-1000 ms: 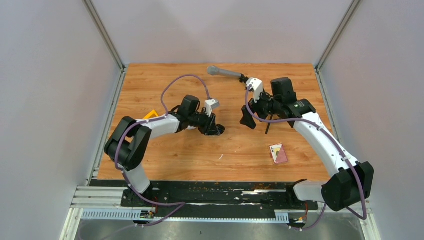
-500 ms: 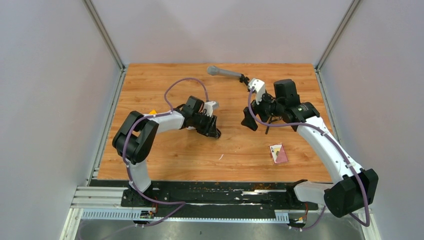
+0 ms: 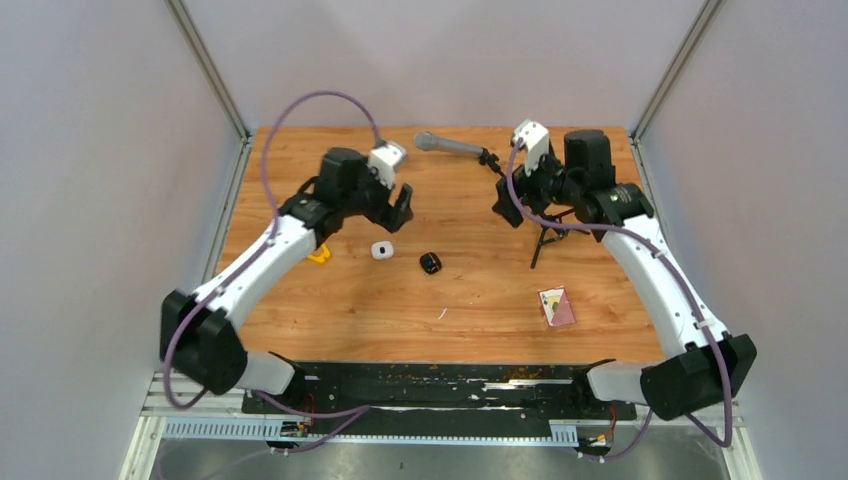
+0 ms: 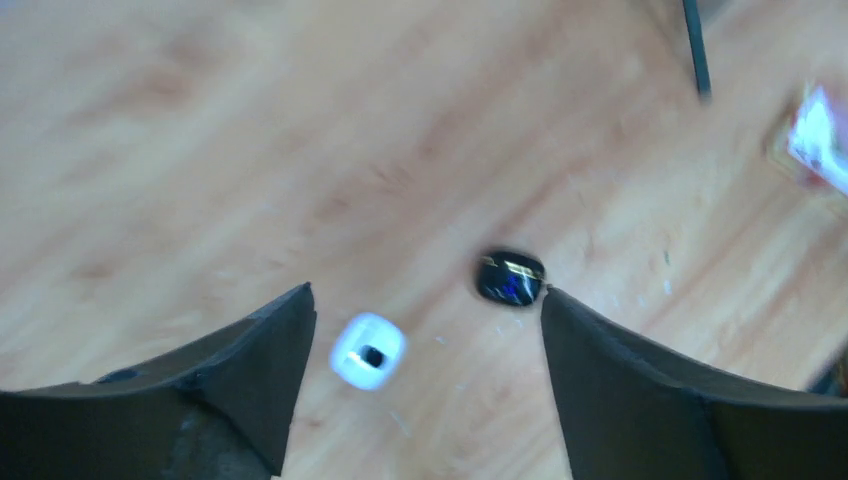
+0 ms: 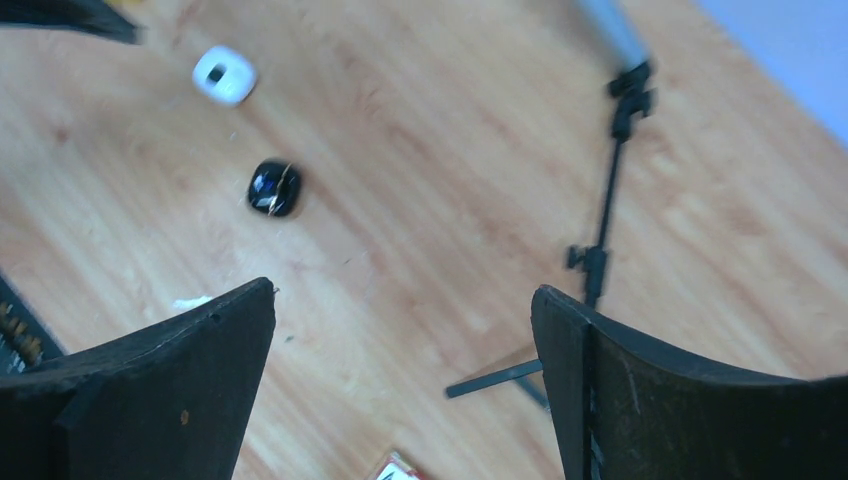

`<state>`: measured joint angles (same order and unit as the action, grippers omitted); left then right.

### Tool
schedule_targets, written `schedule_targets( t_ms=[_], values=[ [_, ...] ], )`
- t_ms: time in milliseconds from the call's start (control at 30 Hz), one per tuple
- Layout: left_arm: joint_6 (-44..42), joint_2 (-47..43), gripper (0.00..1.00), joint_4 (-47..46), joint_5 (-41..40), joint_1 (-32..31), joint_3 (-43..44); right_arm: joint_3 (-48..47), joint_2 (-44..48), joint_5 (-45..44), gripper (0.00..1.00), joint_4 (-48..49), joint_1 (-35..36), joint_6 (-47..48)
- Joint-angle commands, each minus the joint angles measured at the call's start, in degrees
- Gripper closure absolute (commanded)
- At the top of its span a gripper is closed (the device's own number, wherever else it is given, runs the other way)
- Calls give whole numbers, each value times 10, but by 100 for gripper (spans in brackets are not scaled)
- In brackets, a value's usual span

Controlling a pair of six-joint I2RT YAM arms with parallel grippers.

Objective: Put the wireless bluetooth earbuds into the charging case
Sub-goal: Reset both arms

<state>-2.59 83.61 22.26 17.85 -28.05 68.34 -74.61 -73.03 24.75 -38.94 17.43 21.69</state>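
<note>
On the wooden table (image 3: 480, 200), the left arm (image 3: 262, 262) arched in from one side and the right arm (image 3: 655, 275) from the other, both wrists well above the board. The left gripper (image 4: 427, 295) stood wide open and empty. The right gripper (image 5: 402, 290) gaped just as wide and also held nothing.

Down on the bare wood lay the white charging case (image 3: 381, 250) and, just beside it toward the right arm, the black charging case (image 3: 430, 263). Both sat almost under the left gripper, plainly the nearer one. The right gripper hung well apart, near the small tripod (image 3: 545, 238).

Each case looked near-square, so no long axis could be told. No loose earbud could be made out. A dark spot (image 4: 372, 355) showed on the white case, though what it was I could not tell.
</note>
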Motion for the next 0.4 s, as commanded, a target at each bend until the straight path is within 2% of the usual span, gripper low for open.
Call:
schedule_targets(
  t_ms=[0, 133, 200, 367],
  values=[
    [-76, -124, 1, -123, -115, 39, 17, -187, -65, -76, 0, 24, -19, -54],
    [-121, -161, 0, -112, -192, 58, 68, -395, -148, -225, 0, -50, -20, -112],
    [-122, -170, 0, -108, -211, 77, 88, -452, -167, -285, 0, -63, -20, -117],
    [-102, -185, 0, -115, -243, 96, 96, -394, -123, -320, 1, 22, -19, -117]
  ],
)
